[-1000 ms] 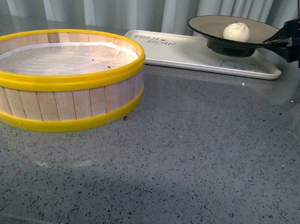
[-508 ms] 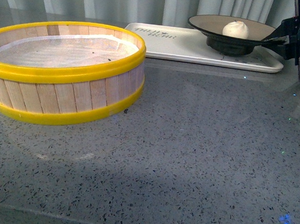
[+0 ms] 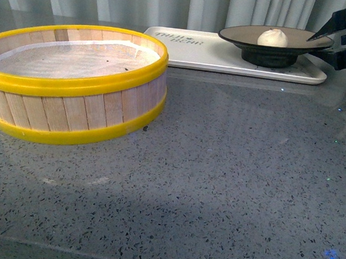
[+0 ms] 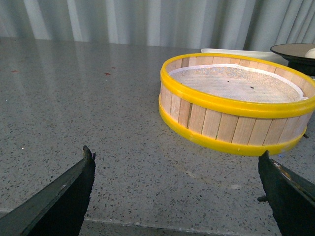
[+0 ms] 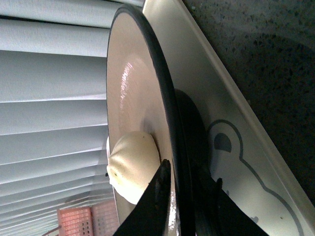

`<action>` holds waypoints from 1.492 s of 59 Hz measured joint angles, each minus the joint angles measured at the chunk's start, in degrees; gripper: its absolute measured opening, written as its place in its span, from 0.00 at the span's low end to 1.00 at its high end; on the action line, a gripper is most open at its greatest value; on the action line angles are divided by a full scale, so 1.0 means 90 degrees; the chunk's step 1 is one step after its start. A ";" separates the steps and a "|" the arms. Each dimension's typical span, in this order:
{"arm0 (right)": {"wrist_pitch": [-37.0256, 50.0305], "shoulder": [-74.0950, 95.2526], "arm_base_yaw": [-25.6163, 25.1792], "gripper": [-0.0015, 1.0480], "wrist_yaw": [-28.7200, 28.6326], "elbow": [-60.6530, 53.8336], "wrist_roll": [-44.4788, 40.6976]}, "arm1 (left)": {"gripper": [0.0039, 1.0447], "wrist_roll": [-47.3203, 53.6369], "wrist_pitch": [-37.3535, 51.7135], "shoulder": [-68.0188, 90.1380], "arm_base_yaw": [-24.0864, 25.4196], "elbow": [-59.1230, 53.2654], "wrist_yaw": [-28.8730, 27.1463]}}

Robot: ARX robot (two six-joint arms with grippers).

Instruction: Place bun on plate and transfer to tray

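The cream-white bun [image 3: 272, 37] lies in the black-rimmed beige plate [image 3: 300, 38], which stands on the right end of the white tray [image 3: 209, 53]. My right gripper [image 3: 328, 41] is open at the plate's right rim, one finger above it and one below. In the right wrist view the plate's rim [image 5: 147, 73] runs between the fingers of the right gripper [image 5: 191, 174], with the bun [image 5: 132, 167] just beyond and the tray [image 5: 246, 157] underneath. My left gripper [image 4: 177, 157] hangs open and empty over bare counter, short of the basket.
A wide wooden steamer basket [image 3: 74, 92] with yellow rims and a white liner stands at the left on the speckled grey counter [image 3: 229, 182]. Its side [image 4: 231, 125] faces the left wrist camera. Grey curtains [image 3: 111, 1] hang behind the tray.
The plate has come down and now rests on the tray. My right gripper's fingers have spread apart from the plate's rim and shifted slightly right.
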 joint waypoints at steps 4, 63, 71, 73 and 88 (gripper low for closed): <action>-0.0066 0.0022 -0.0032 0.41 0.0000 0.0073 -0.0002 | 0.94 0.0000 0.0000 0.0000 0.0000 0.0000 0.0000; 0.3135 -0.6759 -0.2113 0.92 0.3949 -0.8172 -0.3876 | 0.94 0.0000 0.0000 0.0000 0.0000 0.0000 0.0002; 0.4510 -0.7392 -0.2681 0.81 0.2232 -0.9491 -0.5668 | 0.94 0.0000 0.0000 0.0000 0.0000 -0.0002 -0.0007; 0.4772 -0.7519 -0.2727 0.76 0.1365 -0.9809 -0.6193 | 0.94 0.0000 0.0000 -0.0002 0.0000 0.0000 -0.0012; 0.4405 -0.9000 -0.1817 0.35 0.0670 -1.0948 -0.7446 | 0.94 0.0000 0.0000 0.0000 0.0000 0.0000 -0.0022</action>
